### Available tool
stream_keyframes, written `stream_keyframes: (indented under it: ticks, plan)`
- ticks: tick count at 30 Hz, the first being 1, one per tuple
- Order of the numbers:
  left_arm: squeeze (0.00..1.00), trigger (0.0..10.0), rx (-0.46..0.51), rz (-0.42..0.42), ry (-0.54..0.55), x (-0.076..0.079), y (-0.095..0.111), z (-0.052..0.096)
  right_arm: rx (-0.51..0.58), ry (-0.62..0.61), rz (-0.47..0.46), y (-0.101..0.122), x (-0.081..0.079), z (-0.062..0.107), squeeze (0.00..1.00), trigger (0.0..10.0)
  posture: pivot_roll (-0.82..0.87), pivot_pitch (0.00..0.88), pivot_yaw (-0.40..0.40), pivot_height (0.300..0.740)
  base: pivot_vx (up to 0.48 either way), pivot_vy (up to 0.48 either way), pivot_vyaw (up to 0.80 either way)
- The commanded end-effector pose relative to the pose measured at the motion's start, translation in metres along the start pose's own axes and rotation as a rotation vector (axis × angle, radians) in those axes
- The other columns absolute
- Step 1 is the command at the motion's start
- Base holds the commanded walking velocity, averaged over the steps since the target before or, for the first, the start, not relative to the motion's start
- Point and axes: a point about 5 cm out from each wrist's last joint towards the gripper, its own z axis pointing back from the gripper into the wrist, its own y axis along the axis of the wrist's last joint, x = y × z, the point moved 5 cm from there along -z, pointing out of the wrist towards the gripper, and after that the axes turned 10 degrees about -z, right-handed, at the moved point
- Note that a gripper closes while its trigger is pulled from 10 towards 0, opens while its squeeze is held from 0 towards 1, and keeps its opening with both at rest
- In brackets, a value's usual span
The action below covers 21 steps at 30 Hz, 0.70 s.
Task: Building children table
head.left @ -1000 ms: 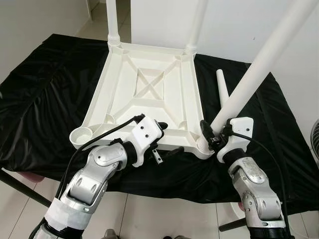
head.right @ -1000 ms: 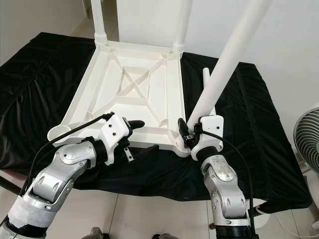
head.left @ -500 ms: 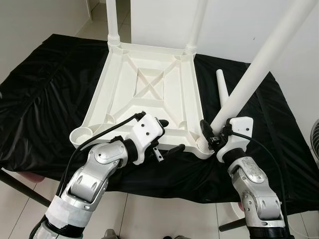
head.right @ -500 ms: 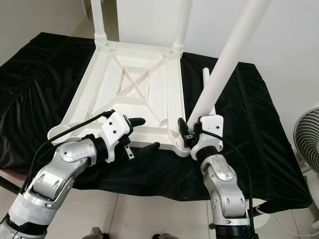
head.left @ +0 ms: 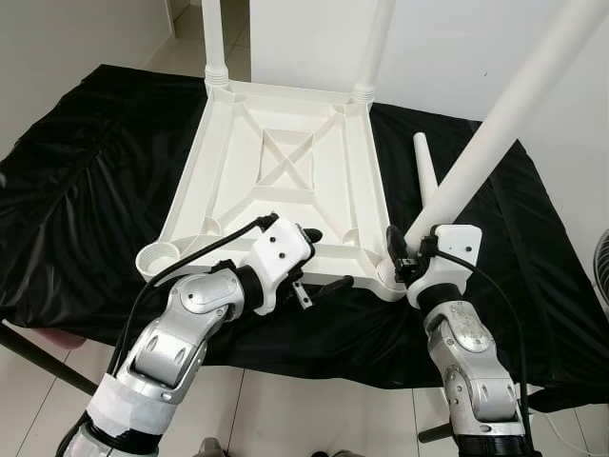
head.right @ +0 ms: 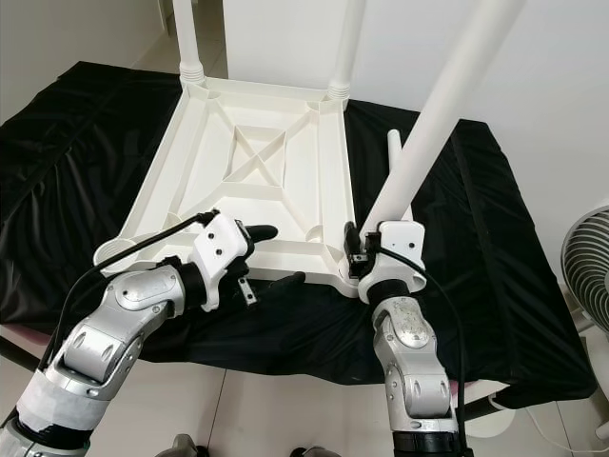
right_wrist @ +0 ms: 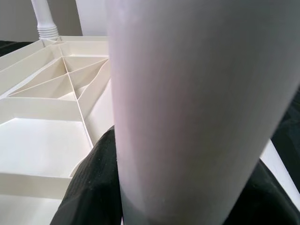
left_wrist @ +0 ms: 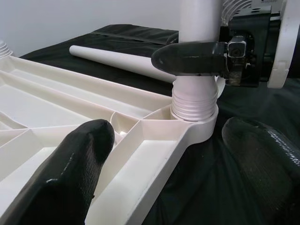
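Nearest the robot, the left hand [head.left: 319,259] straddles the near rim of the upturned white table [head.left: 276,181], fingers spread, one over the table and one out past the rim, not holding it. Beside it, the right hand [head.left: 411,255] is clamped on a white leg [head.left: 495,124] whose ribbed foot sits tilted in the near right socket [left_wrist: 194,123]. The step looks like seating this leg; next it likely needs straightening and pressing home. A loose leg [head.left: 423,171] lies just beyond on the black cloth [head.left: 76,181], the near left socket [head.left: 157,257] waits open, and two legs stand fitted at the far corners.
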Motion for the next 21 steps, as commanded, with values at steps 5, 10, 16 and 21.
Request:
stream_keyframes:
  ticks: [5, 10, 16, 21]
  plan:
    - [0.00, 10.0, 0.002, 0.001, 0.018, -0.002, 0.001, 0.000, -0.080, -0.150, -0.022, -0.025, 0.021, 0.001, 0.00, 10.0, 0.10, 0.092, -0.059, 0.740, 0.000, 0.000, 0.00]
    - [0.00, 10.0, 0.005, 0.001, 0.015, -0.001, 0.002, -0.001, -0.047, -0.217, -0.029, -0.022, 0.019, -0.006, 0.00, 10.0, 0.11, 0.087, -0.061, 0.740, 0.000, 0.000, 0.00]
    - [0.00, 10.0, 0.007, -0.001, 0.014, 0.000, 0.002, -0.002, -0.027, -0.285, -0.024, -0.022, 0.022, -0.008, 0.00, 10.0, 0.11, 0.082, -0.062, 0.740, 0.000, 0.000, 0.00]
    - [0.00, 10.0, 0.008, -0.004, 0.015, 0.000, 0.003, -0.002, -0.005, -0.365, -0.006, -0.022, 0.028, -0.010, 0.00, 10.0, 0.12, 0.070, -0.071, 0.740, 0.000, 0.000, 0.00]
